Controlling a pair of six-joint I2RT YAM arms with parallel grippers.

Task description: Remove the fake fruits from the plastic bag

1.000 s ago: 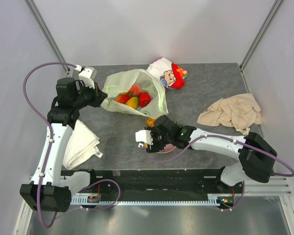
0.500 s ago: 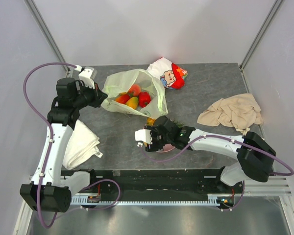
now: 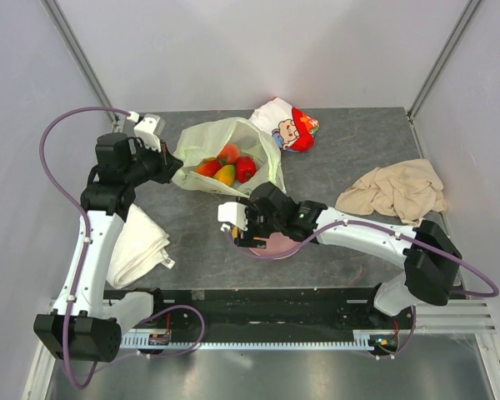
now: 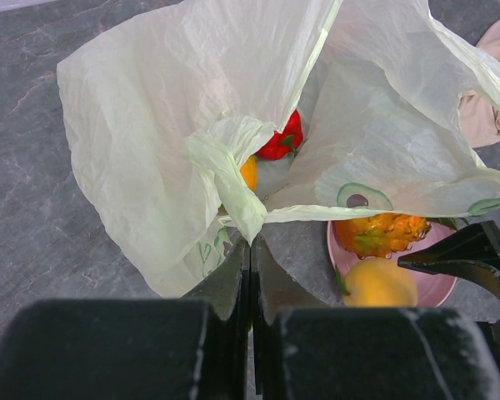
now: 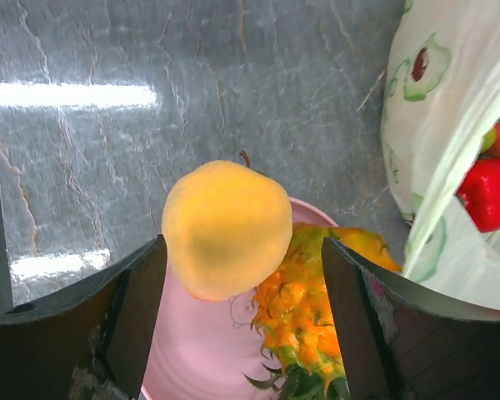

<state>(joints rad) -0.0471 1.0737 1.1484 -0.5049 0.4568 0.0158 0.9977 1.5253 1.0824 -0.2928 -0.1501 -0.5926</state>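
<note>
Pineapple (image 5: pixel 304 308) and yellow fruit (image 5: pixel 227 229) out on plate (image 5: pixel 200 350), right gripper (image 5: pixel 242 250) open astride the fruit, several fruits (image 3: pixel 225 167) remain in bag (image 4: pixel 150 125), left gripper (image 4: pixel 250 250) pinching bag edge.

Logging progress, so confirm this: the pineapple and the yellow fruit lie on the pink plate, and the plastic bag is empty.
Wrong: the plastic bag is not empty. The top external view shows a red fruit and others inside it. The pineapple and the yellow fruit do lie on the pink plate.
</note>
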